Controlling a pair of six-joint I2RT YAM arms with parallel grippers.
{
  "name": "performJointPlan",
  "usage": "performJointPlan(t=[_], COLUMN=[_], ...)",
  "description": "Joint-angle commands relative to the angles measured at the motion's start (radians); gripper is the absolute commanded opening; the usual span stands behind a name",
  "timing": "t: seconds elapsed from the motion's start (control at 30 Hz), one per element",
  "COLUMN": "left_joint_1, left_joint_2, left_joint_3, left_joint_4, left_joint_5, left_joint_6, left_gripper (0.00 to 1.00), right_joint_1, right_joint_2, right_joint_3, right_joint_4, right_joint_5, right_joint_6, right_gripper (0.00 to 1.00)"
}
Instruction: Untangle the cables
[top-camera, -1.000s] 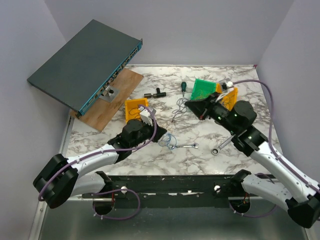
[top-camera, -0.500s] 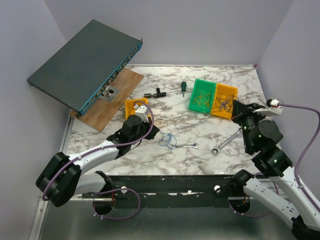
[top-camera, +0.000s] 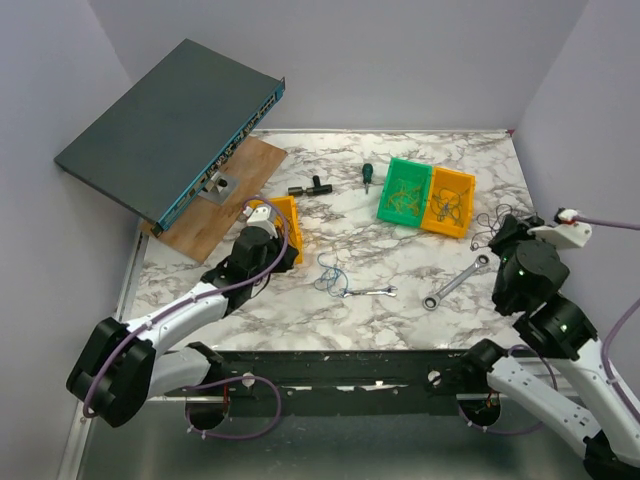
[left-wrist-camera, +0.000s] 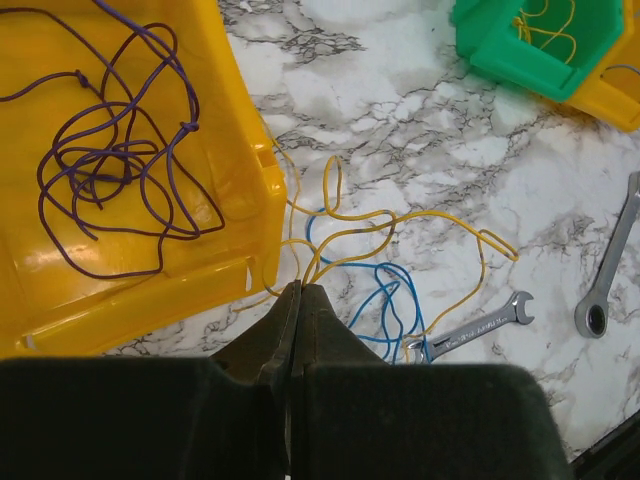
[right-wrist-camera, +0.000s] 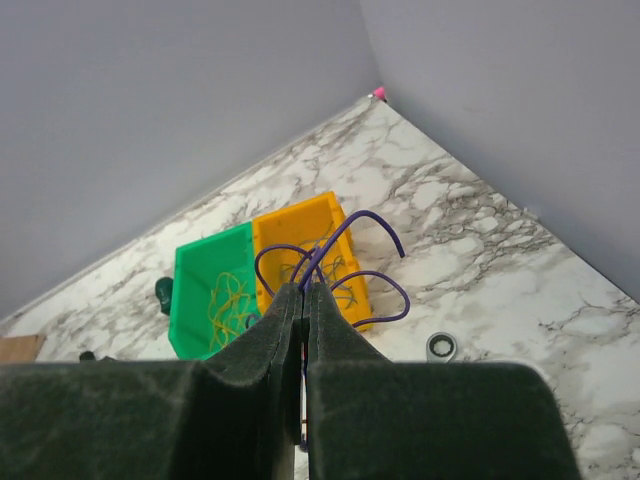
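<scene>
**Left arm.** The left gripper (left-wrist-camera: 293, 292) has its jaws pressed flat together with no gap. Strands of the yellow wire (left-wrist-camera: 400, 215) run in to the jaw tip, so it is judged to be pinching that wire, though the contact itself is too fine to confirm. Beyond the tip, the yellow wire sprawls in loose loops across the marble table (left-wrist-camera: 450, 160). It crosses the blue wire (left-wrist-camera: 385, 300) several times, so these two are not yet separated. The combination wrench (left-wrist-camera: 475, 325) lies touching the edge of the blue loops, and the ratchet wrench (left-wrist-camera: 605, 270) lies well apart to the side. The near yellow bin (left-wrist-camera: 240, 150) sits just beside the jaws and holds a coil of sorted purple wire (left-wrist-camera: 110, 170).

**Right arm.** The right gripper (right-wrist-camera: 303, 290) is clenched on the held purple wire (right-wrist-camera: 340, 250), whose loops spring up free of the fingertips. It is raised above the table near the right wall. Below it stand the green bin (right-wrist-camera: 190, 300), holding yellow strands, and the far yellow bin (right-wrist-camera: 300, 215), which touch side by side.

**Step in hand.** Sorting is partly done. The left arm is working the yellow wire out of the blue, and the right arm is carrying a purple piece away.

**Next move.** The left arm needs a slow, steady draw away from the blue loops. The risk is that the blue wire and the combination wrench get dragged along. The right arm needs only a release over a bin.
</scene>
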Motion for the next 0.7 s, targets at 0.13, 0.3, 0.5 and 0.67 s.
performJointPlan(t=[0.13,0.3,0.5,0.67], left_joint_1=[0.021,0.007,-0.033,-0.059], left_joint_2=[-0.029,-0.088,-0.205,-0.293], left_joint_3=[-0.059,-0.082,-0.090,-0.017], left_joint_4=[0.119,0.143,0.067,-0.241], left_joint_5=[0.134,0.139,0.098,-0.005], left_joint_6=[-0.009,0.019,0.014,-0.025], left_gripper=[0.00,0.00,0.00,0.00], right_joint_1=[0.001,0.001,-0.001,0.014], right_joint_2=[0.012,0.243,0.502,0.808], right_joint_3=[0.017,0.032,0.083,0.267], right_joint_4=[0.013,0.075,0.350,0.512], right_joint_5=[-0.013,-0.183,-0.847,-1.238], right_joint_6=[-0.022,-0.029,-0.067,-0.024], right_gripper=[0.01,0.01,0.01,0.01])
